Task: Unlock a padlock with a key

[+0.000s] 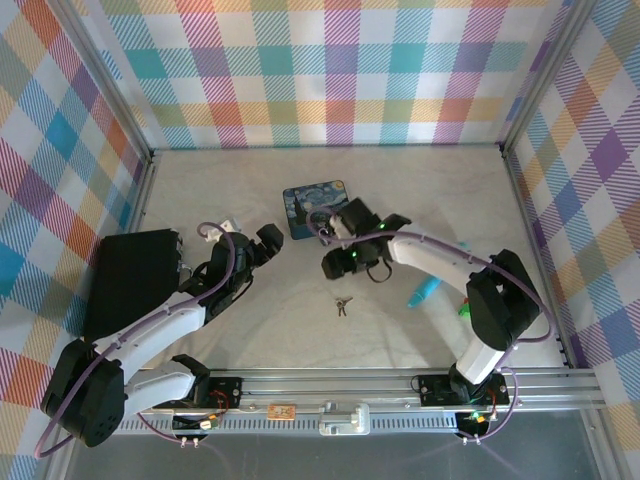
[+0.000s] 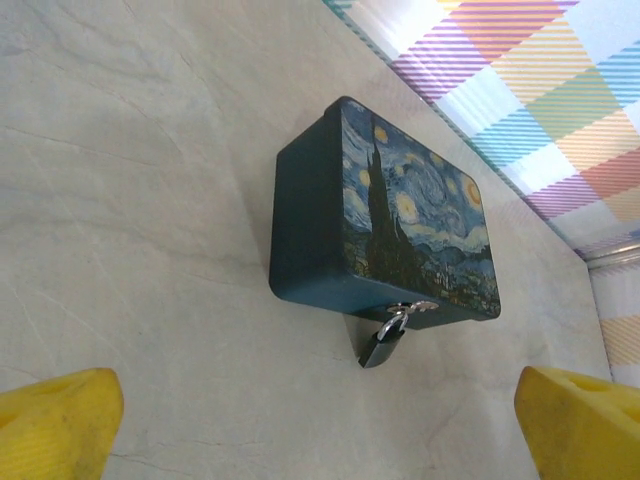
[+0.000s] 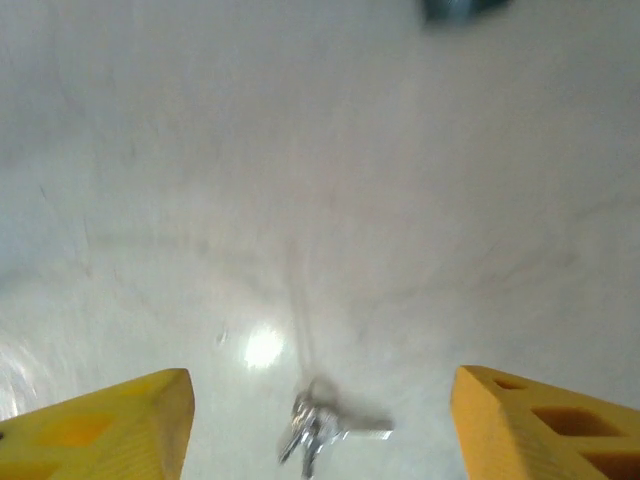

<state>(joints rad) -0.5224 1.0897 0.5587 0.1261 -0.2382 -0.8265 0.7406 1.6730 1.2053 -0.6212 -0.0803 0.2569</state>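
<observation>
**Operator:** Where is the padlock?

**Observer:** The padlock (image 2: 383, 345) hangs by its silvery shackle on the clasp of the blue tin (image 2: 400, 220), at the edge of the painted lid. Its dark body sits low against the side wall of the tin. I cannot tell whether the shackle is locked.

**Operator:** And the key?

**Observer:** The key (image 1: 342, 305) lies flat on the table (image 1: 290, 340). It is apart from the tin, on the side nearer to the bases of your arms.

**Operator:** What is my right hand doing?

**Observer:** Your right hand (image 1: 337, 265) hangs between the tin and the key. In its wrist view the two yellow fingers (image 3: 110, 420) stand clearly apart. The key shows blurred on the table ahead, between them. There is nothing in the jaws, and from above the hand is apart from the key.

**Operator:** And my left hand?

**Observer:** Your left hand (image 1: 262, 243) is spread to its full width and has nothing in it. It looks at the tin from the left side, near it but not touching. Its fingers stand at the two lower corners of its wrist view, with bare table between them.

**Operator:** What else is around?

**Observer:** A turquoise stick (image 1: 428, 290) lies to the right of the key, partly under your right arm. A black box (image 1: 135, 280) sits at the left edge of the table, beside your left arm.
</observation>
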